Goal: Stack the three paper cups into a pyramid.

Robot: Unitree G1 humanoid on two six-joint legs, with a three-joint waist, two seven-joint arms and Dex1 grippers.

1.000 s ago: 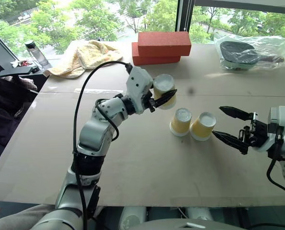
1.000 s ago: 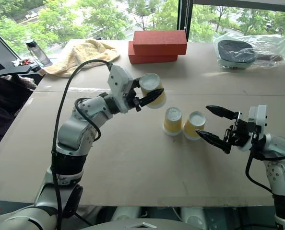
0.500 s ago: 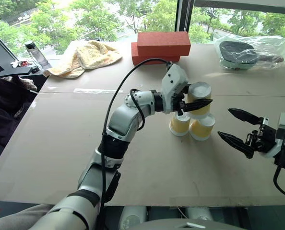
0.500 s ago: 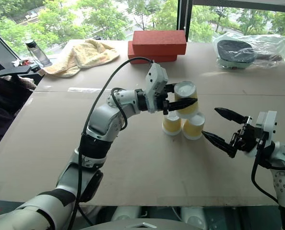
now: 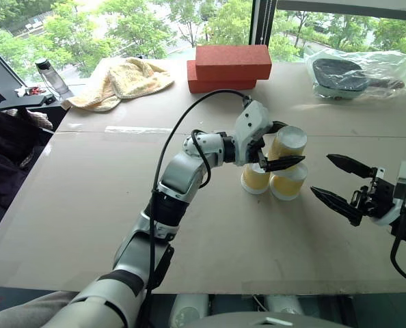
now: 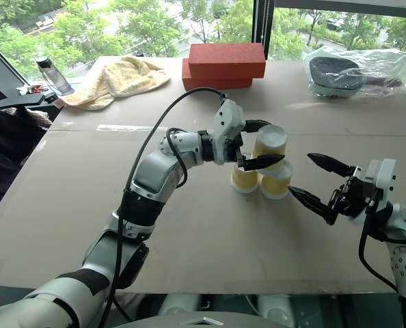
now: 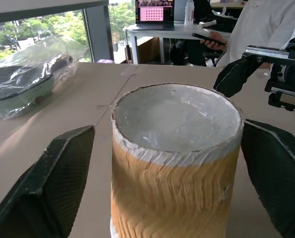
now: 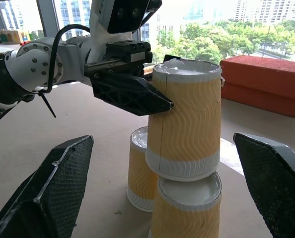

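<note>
Resting upside-down, top cup (image 5: 287,145) shows wavy yellow-orange ribbing and white rims

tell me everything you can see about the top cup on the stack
The top cup is a small tapered paper cup, yellow-orange with a wavy embossed wall and white rim and base. It stands upside down, base up, tilting a little. Its rim rests on the two lower cups, mostly on the nearer one, with an edge over the farther one. The left gripper brackets it with fingers spread, and the left wrist view shows a gap on one side, so it looks released.
</note>
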